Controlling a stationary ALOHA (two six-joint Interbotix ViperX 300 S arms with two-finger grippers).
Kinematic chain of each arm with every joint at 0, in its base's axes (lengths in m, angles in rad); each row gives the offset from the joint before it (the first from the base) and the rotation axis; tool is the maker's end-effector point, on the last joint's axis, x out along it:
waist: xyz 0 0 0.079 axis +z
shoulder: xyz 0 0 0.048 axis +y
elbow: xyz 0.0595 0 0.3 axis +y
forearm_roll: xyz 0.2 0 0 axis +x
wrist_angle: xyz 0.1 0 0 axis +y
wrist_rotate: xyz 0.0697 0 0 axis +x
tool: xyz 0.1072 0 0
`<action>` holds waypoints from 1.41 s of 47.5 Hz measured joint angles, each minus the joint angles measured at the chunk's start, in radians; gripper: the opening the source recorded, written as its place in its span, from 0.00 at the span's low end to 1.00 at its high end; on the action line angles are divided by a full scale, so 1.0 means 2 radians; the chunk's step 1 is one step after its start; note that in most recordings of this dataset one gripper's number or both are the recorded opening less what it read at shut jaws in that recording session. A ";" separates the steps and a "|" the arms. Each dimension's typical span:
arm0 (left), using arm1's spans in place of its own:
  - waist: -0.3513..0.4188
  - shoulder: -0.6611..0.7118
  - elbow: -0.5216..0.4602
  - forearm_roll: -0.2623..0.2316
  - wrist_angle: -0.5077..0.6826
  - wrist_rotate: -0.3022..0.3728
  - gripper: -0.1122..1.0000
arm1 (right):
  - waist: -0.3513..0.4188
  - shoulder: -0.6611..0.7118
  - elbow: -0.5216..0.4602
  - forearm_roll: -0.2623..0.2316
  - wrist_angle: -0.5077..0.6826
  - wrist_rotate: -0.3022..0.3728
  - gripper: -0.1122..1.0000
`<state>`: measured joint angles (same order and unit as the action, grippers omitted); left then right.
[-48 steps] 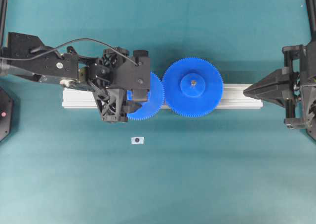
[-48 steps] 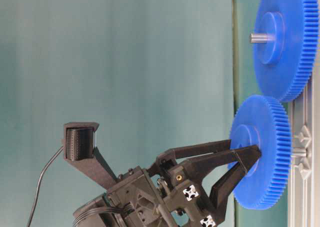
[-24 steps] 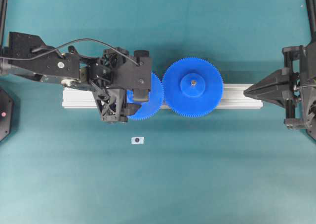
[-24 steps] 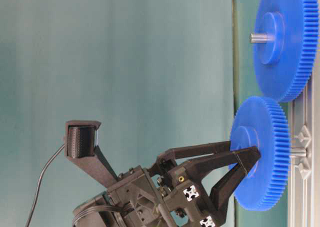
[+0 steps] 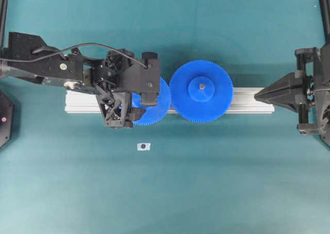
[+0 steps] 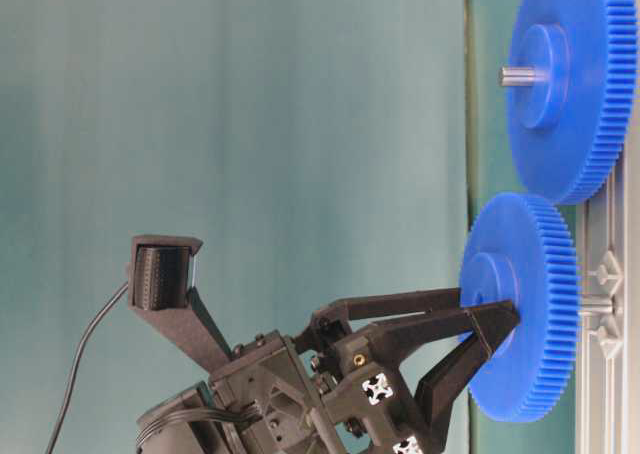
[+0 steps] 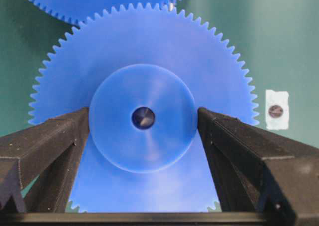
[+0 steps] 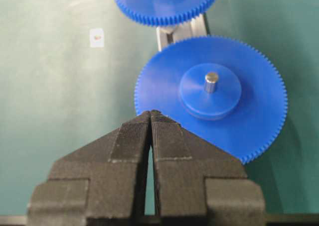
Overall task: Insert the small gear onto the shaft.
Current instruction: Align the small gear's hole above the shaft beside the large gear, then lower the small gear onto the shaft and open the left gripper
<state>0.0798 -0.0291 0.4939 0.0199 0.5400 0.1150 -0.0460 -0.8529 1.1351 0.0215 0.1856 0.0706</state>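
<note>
The small gear (image 5: 161,99) sits flat over the aluminium rail (image 5: 247,101), its teeth higher than those of the larger gear (image 5: 201,91). In the left wrist view the shaft (image 7: 143,117) shows as a dark metal end inside the centre hole of the small gear (image 7: 144,47). The table-level view shows the shaft (image 6: 597,302) between the gear (image 6: 525,304) and the rail. My left gripper (image 7: 143,119) is open, one finger on each side of the raised hub, right at its edges. My right gripper (image 8: 150,114) is shut and holds nothing, off the rail's right end (image 5: 256,95).
The larger gear (image 8: 214,94) sits on its own steel pin. A small white tag with a dark dot (image 5: 144,146) lies on the green mat in front of the rail. The left arm and its cable stretch over the rail's left part.
The left jaws have spread apart off the hub and the gripper has drawn back a little. The small gear stays on the rail. The right arm has not moved.
</note>
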 measured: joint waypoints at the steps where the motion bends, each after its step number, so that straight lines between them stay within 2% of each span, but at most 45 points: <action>1: 0.000 0.000 -0.001 0.000 0.002 0.000 0.89 | 0.000 0.000 0.000 0.001 0.000 0.000 0.15; 15: 0.001 -0.019 0.005 0.000 0.029 0.000 0.89 | 0.000 -0.007 0.000 0.000 0.001 0.000 0.15; 39: 0.002 -0.023 0.000 -0.001 0.031 0.001 0.89 | 0.000 -0.008 0.001 0.001 0.001 0.000 0.15; 51: 0.004 -0.023 -0.037 -0.001 0.018 0.009 0.89 | 0.000 -0.008 0.001 0.001 0.001 -0.001 0.15; 67: 0.011 -0.002 -0.012 0.000 -0.011 -0.012 0.89 | 0.000 -0.012 0.002 0.001 0.001 0.000 0.15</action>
<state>0.1012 -0.0337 0.4694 0.0199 0.5185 0.0905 -0.0460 -0.8759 1.1397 0.0230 0.1871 0.0706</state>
